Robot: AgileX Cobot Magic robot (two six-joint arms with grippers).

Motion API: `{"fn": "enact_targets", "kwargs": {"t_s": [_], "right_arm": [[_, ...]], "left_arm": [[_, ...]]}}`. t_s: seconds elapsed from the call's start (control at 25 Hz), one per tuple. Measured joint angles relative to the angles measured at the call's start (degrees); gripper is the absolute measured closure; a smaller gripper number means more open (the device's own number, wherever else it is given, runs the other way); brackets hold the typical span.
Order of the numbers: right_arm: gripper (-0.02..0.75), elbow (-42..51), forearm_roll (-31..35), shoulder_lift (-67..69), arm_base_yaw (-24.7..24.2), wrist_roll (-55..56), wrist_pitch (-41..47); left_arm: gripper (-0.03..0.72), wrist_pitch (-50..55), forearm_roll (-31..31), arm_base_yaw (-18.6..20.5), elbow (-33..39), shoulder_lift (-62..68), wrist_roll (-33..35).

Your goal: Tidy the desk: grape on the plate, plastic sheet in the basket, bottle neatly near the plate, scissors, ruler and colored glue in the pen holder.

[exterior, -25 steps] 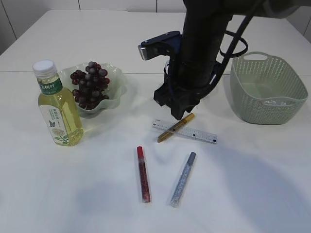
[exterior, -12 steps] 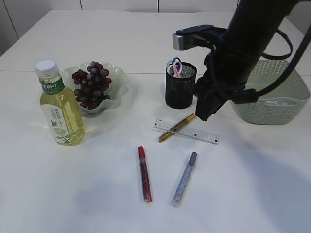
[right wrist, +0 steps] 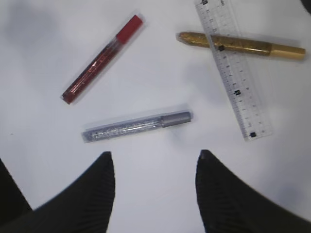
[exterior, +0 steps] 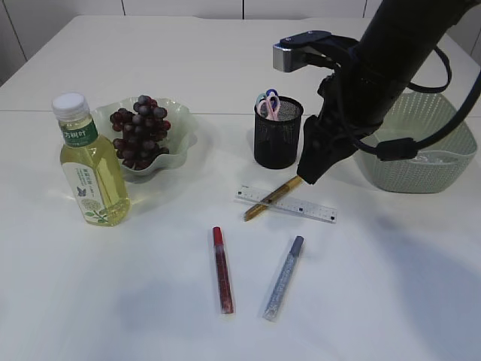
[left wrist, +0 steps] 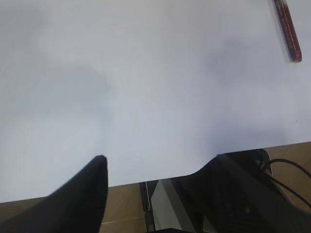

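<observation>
Dark grapes (exterior: 140, 128) lie on the pale green plate (exterior: 180, 143). The bottle (exterior: 90, 162) stands upright to its left. Pink and blue scissors handles (exterior: 269, 104) stick out of the black mesh pen holder (exterior: 278, 134). The clear ruler (exterior: 289, 203) (right wrist: 233, 73) lies on top of the gold glue (exterior: 272, 197) (right wrist: 240, 43). Red glue (exterior: 222, 269) (right wrist: 102, 59) and silver glue (exterior: 284, 277) (right wrist: 138, 126) lie nearer the front. My right gripper (exterior: 310, 174) (right wrist: 154, 158) hovers open and empty above them, by the gold glue's cap. My left gripper (left wrist: 158, 160) is open over the table's near edge.
The green basket (exterior: 413, 143) stands at the right behind my right arm, with something pale and glossy on its floor. The red glue (left wrist: 288, 29) shows at the top right of the left wrist view. The table's front edge runs just past the left fingers.
My right arm swung right, off the pen holder, uncovering it with the scissors inside. It then edged back toward the gold glue. The things on the table have not moved.
</observation>
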Motion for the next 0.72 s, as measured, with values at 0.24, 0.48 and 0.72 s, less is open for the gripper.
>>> {"fn": "enact_targets", "kwargs": {"t_s": [0.24, 0.48, 0.72], "right_arm": [[0.308, -0.14, -3.34, 2.39, 0.00, -6.73, -4.73], [0.307, -4.64, -3.86, 10.96, 0.00, -13.12, -3.07], [0.307, -9.14, -3.86, 18.08, 0.00, -13.60, -2.84]], "left_arm": [[0.203, 0.00, 0.00, 0.00, 0.00, 0.00, 0.00], [0.203, 0.00, 0.00, 0.00, 0.00, 0.00, 0.00], [0.203, 0.00, 0.00, 0.00, 0.00, 0.00, 0.00]]}}
